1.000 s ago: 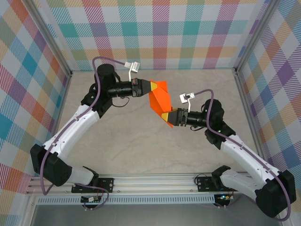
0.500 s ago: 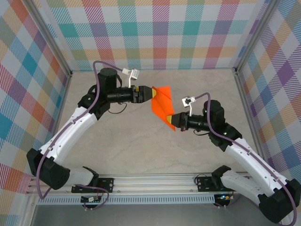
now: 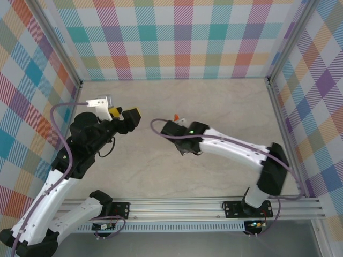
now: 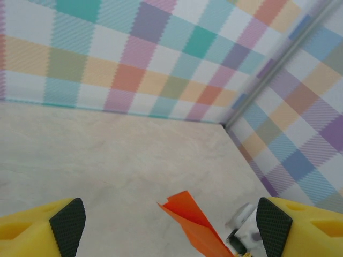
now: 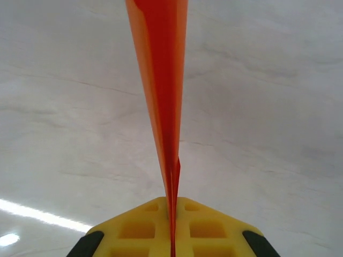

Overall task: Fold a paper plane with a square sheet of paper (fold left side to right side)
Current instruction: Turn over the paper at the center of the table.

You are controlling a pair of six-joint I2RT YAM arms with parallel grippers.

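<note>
The square sheet of paper (image 5: pixel 161 80) is bright orange and folded into a broad flat piece. My right gripper (image 5: pixel 172 214) is shut on its lower end, and the paper stands edge-on out of the yellow jaws over the table. From above, just an orange tip (image 3: pixel 176 116) shows beside the right gripper (image 3: pixel 179 121) at the table's middle. My left gripper (image 3: pixel 124 112) hangs open to the left, apart from the paper. In its own view the left gripper (image 4: pixel 170 229) is wide open, with the orange paper (image 4: pixel 190 217) lying beyond it.
The pale marble-look table (image 3: pixel 225 101) is walled by checked panels (image 3: pixel 177 37) at the back and both sides. An aluminium rail (image 3: pixel 177 206) runs along the near edge. The right arm (image 3: pixel 236 147) stretches diagonally across the table's right half.
The left gripper opened, let go of the paper and drew back to the left. The right gripper shut on the paper and carried it down, now edge-on.
</note>
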